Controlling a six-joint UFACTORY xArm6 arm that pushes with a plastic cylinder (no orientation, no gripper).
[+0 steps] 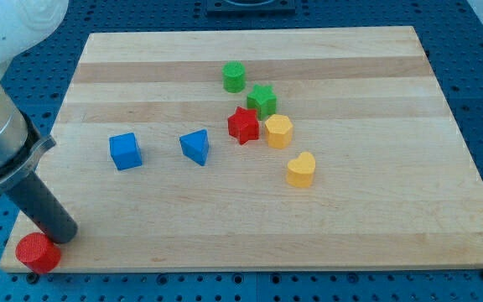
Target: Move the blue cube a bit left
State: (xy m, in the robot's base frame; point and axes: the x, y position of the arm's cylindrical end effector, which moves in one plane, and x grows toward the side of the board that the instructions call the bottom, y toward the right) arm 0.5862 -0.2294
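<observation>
The blue cube [125, 152] lies on the wooden board [350, 218], left of the middle. My rod comes in from the view's left edge, and my tip [64, 235] rests near the board's bottom left corner, well below and left of the blue cube. A red cylinder [37, 252] sits right at the tip, just below and left of it.
A blue triangular block [196, 147] lies right of the cube. Further right is a cluster: a green cylinder [234, 77], a green star [262, 100], a red star [243, 126], a yellow hexagon [278, 132] and a yellow heart [301, 169].
</observation>
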